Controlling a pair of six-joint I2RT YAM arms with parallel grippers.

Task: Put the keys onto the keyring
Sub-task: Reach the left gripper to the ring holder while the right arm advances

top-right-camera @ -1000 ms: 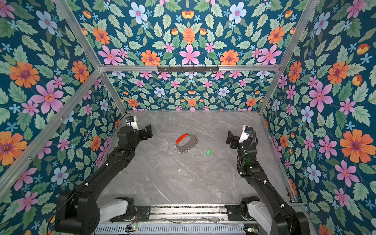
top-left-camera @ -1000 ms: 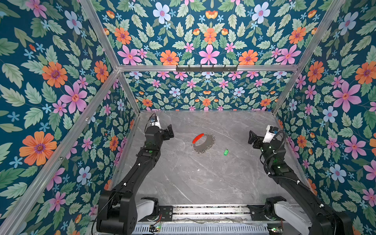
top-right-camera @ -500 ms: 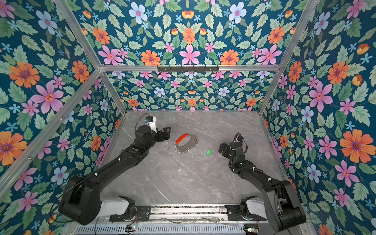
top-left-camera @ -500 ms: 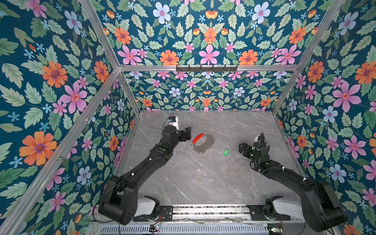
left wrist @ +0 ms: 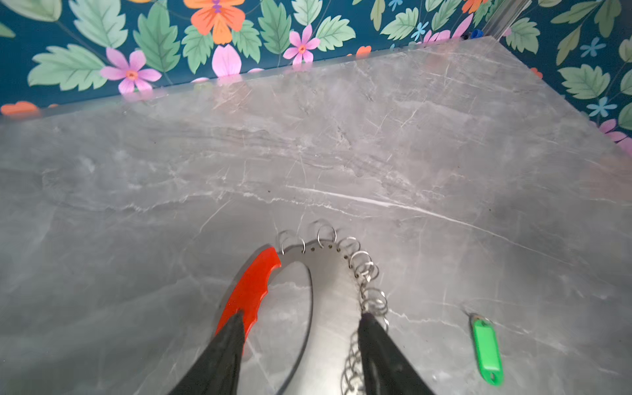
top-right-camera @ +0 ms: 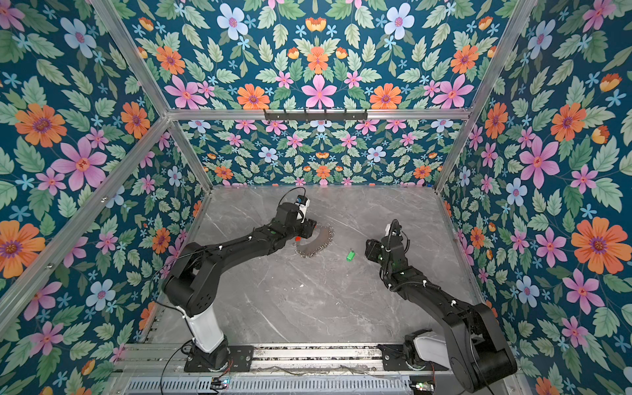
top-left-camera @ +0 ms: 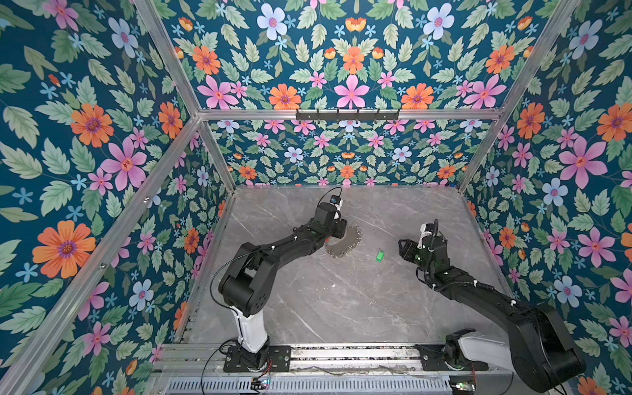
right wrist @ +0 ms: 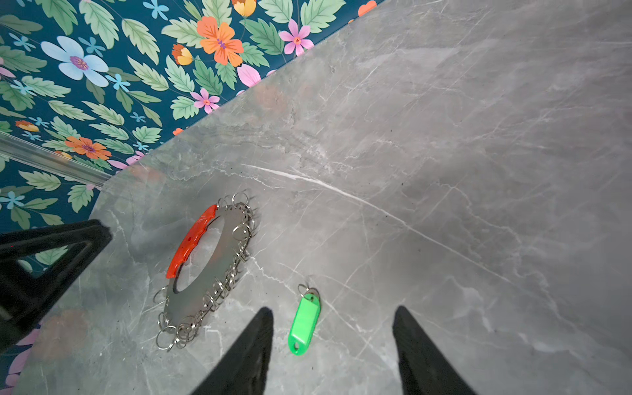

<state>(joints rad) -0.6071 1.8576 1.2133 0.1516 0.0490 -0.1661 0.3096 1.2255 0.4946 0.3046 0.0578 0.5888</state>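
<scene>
The keyring [top-left-camera: 346, 241] [top-right-camera: 317, 241], a flat metal hoop with a red arc [left wrist: 253, 290] and several small silver rings, lies on the grey table. My left gripper [left wrist: 301, 318] hangs over it, open. One fingertip [left wrist: 236, 328] covers the red arc's end and the other sits at the silver rings. The keys, a small green tag [top-left-camera: 379, 255] [top-right-camera: 349, 255] [left wrist: 485, 349], lie flat to the right of the keyring [right wrist: 219, 260]. My right gripper [right wrist: 333, 309] [top-left-camera: 405, 248] is open beside the tag [right wrist: 304, 323], which lies between its fingers, nearer one of them.
Floral walls close in the grey marble table [top-left-camera: 342, 301] on three sides. A black hook rail [top-left-camera: 347, 114] is mounted high on the back wall. A metal rail [top-left-camera: 342, 355] carrying both arm bases runs along the front edge.
Both arms have swung in from the sides. The left gripper has come over the keyring, the right has dropped down by the green tag, and both jaws have narrowed.
</scene>
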